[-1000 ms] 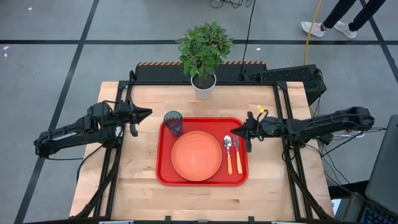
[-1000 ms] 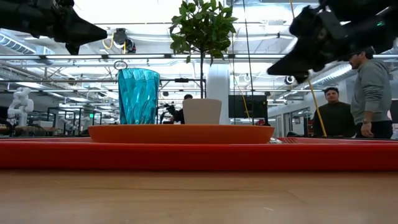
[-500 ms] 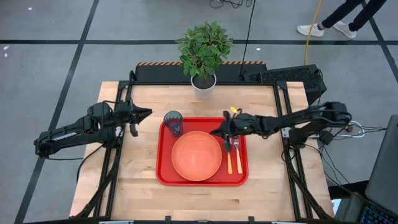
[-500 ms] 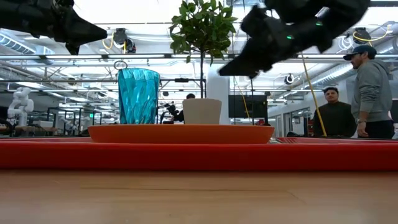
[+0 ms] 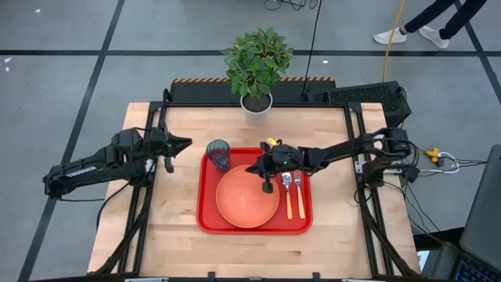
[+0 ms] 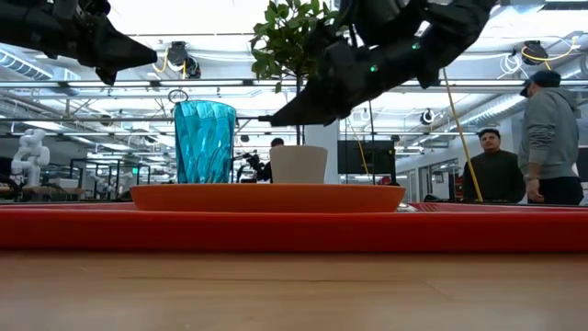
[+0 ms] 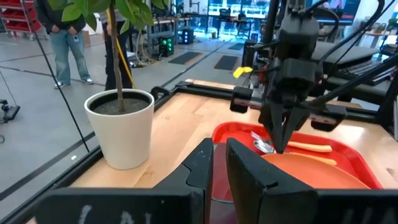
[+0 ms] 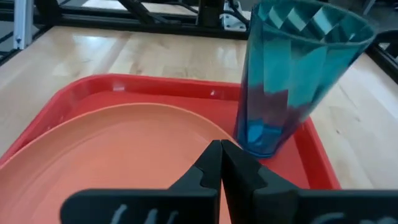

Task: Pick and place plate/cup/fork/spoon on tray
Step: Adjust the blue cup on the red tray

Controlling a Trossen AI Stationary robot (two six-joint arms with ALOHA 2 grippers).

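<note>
Red tray (image 5: 205, 219) already carries all four pieces, so I judge the placing done.

- My right end effector (image 5: 253, 169) is pinched fully closed and empty, reaching out over the tray with its tip above the plate's rim, angled down in the low view. Why it is out there I cannot tell.
- Plate (image 5: 247, 197) lies flat directly below and in front of my right fingertips (image 8: 219, 163). It sits mid-tray, leaving room on either side.
- Cup (image 8: 297, 81) stands upright just beyond the plate's edge, ahead of my right tip, in the tray's far corner. It is near me but not touched.
- Spoon (image 5: 287, 193) and fork (image 5: 298, 193) lie side by side on the tray behind my right end effector, under my forearm, handles pointing toward the near rim.
- My left end effector (image 5: 178, 143) waits above bare counter (image 5: 176, 235) beside the tray; its fingers (image 7: 249, 171) are nearly together, gripping nothing. Potted plant (image 5: 256, 66) stands off beyond the tray.
</note>
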